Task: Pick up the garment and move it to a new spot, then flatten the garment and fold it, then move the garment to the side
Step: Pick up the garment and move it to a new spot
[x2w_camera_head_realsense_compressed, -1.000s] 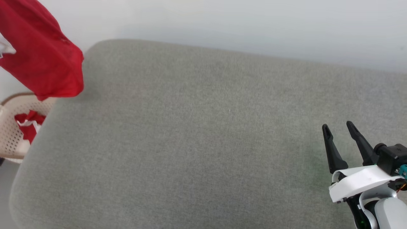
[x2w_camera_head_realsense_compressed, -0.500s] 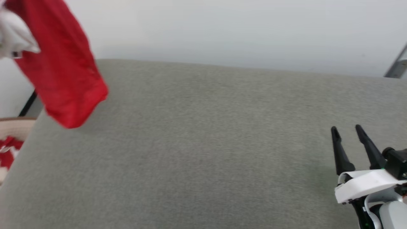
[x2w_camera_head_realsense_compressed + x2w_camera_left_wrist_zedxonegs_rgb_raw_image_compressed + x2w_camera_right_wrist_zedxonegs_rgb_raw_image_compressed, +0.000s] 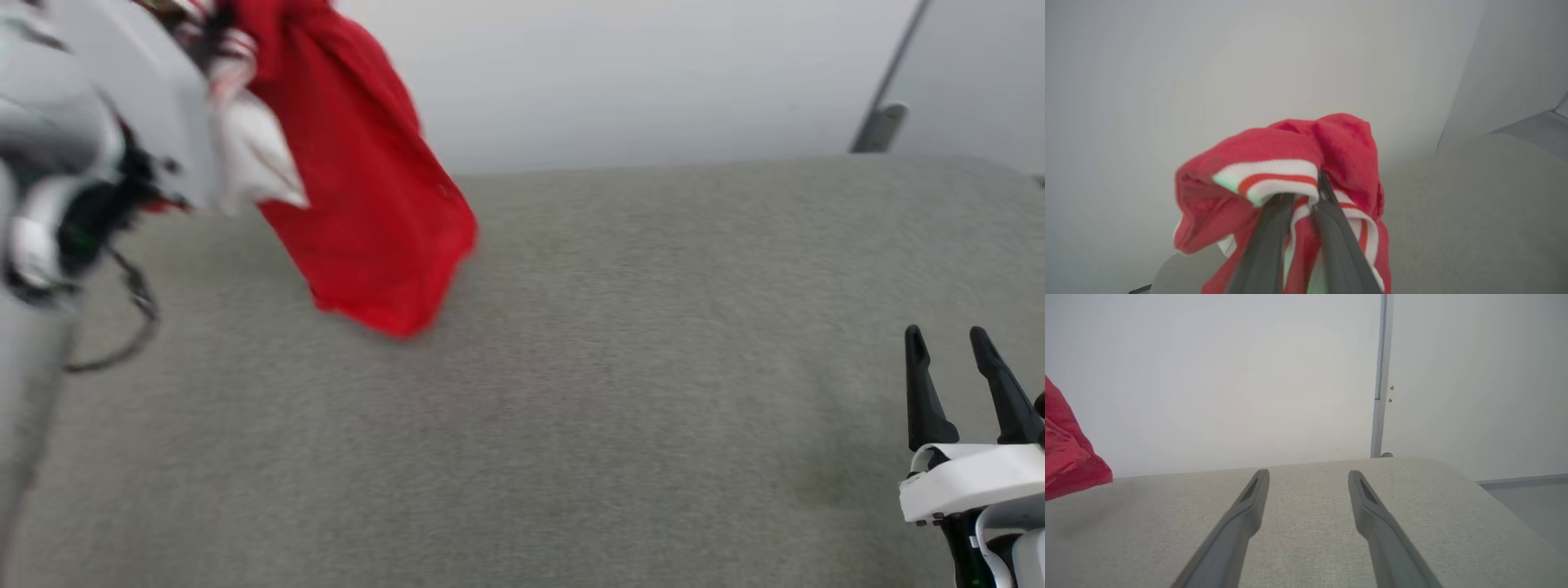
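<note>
The garment (image 3: 367,204), red with white sleeves and red-white striped trim, hangs bunched in the air over the left part of the grey cushion (image 3: 620,392). Its lower hem dangles just above the cushion. In the left wrist view my left gripper (image 3: 1302,196) is shut on the garment (image 3: 1339,151) at its striped trim. The pale left arm (image 3: 90,147) shows at the upper left of the head view. My right gripper (image 3: 951,347) stands open at the lower right, low over the cushion, with nothing between its fingers (image 3: 1249,506). The garment's edge (image 3: 1069,465) shows at the far left of the right wrist view.
The cushion is a wide grey fabric surface with rounded corners (image 3: 1445,469). A pale wall (image 3: 653,73) rises behind it, with a grey upright strip (image 3: 1380,375) at the right. Grey floor (image 3: 1527,498) lies past the cushion's right end.
The head view has swung to the right. The left arm has come into it, carrying the hanging garment rightward from the cushion's left end to over the cushion. The right gripper stays open.
</note>
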You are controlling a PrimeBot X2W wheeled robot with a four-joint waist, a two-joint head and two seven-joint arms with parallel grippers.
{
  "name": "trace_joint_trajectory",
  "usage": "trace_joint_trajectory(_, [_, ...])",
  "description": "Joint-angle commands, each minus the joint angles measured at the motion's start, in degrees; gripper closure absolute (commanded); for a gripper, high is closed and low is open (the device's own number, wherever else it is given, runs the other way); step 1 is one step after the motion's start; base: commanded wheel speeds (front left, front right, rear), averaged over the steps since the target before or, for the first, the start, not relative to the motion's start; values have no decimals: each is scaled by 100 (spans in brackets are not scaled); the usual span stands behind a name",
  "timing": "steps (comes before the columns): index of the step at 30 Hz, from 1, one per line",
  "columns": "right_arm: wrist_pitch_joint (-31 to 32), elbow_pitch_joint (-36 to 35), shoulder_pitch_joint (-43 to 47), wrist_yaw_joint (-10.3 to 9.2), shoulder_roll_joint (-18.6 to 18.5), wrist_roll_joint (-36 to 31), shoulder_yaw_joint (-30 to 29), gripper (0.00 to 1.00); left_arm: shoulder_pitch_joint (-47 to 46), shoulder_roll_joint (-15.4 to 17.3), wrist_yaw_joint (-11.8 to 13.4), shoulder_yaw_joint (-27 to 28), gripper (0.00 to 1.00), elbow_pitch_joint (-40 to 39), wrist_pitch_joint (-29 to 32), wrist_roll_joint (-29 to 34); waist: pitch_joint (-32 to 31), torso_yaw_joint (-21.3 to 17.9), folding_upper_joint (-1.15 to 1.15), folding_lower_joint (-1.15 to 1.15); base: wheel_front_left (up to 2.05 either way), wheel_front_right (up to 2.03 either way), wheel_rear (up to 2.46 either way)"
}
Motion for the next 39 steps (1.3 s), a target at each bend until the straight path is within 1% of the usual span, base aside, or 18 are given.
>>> trace_joint_trajectory(1, [-39,5,107,-8,36,-63,-45,0,156,-99,101,-75,100,-150,36,-14,161,-364,0,0,0,0,0])
trace_joint_trajectory(4, [-68,41,109,-8,79,-73,-109,0,362,-256,218,-239,100,-351,127,-30,234,-503,0,0,0,0,0])
trace_joint_trajectory(6, [-99,83,131,-8,117,-96,-128,0,587,-431,315,-393,100,-409,168,-42,276,-580,0,0,0,0,0])
trace_joint_trajectory(9, [-126,143,145,-8,166,-117,-118,0,892,-623,416,-589,100,-398,161,-48,332,-673,0,0,0,0,0])
trace_joint_trajectory(11, [-153,193,146,-8,210,-126,-100,0,1136,-750,440,-735,100,-293,134,-73,366,-720,0,0,0,0,0])
trace_joint_trajectory(13, [-177,243,137,-8,251,-129,-71,0,1372,-888,431,-866,100,-143,105,-139,399,-761,0,0,0,0,0])
trace_joint_trajectory(17, [-228,371,59,-8,306,-115,43,0,1711,-1039,378,-1041,100,299,-27,-175,466,-851,0,0,0,0,0])
trace_joint_trajectory(23, [-294,557,-72,-8,314,-65,236,0,2011,-1259,289,-1142,100,1138,-299,-259,524,-969,0,0,0,0,0])
trace_joint_trajectory(25, [-317,606,-105,-8,303,-48,288,0,2073,-1343,237,-1169,93,1427,-384,-295,525,-994,0,0,0,0,0])
trace_joint_trajectory(29, [-334,681,-160,-8,278,-16,373,0,2137,-1457,106,-1236,57,1972,-511,-332,513,-1016,0,0,0,0,0])
trace_joint_trajectory(30, [-342,698,-164,-8,271,-16,385,0,2137,-1494,66,-1250,51,2094,-538,-349,505,-1014,0,0,0,0,0])
trace_joint_trajectory(32, [-354,736,-177,-8,257,-5,408,0,2109,-1547,-30,-1290,19,2325,-576,-381,487,-1002,0,0,0,0,0])
trace_joint_trajectory(33, [-358,749,-199,-8,245,-1,425,0,2082,-1574,-72,-1298,0,2433,-607,-394,473,-992,0,0,0,0,0])
trace_joint_trajectory(39, [-376,833,-238,-8,175,53,502,0,1888,-1691,-380,-1321,0,2793,-642,-499,344,-880,0,0,0,0,0])
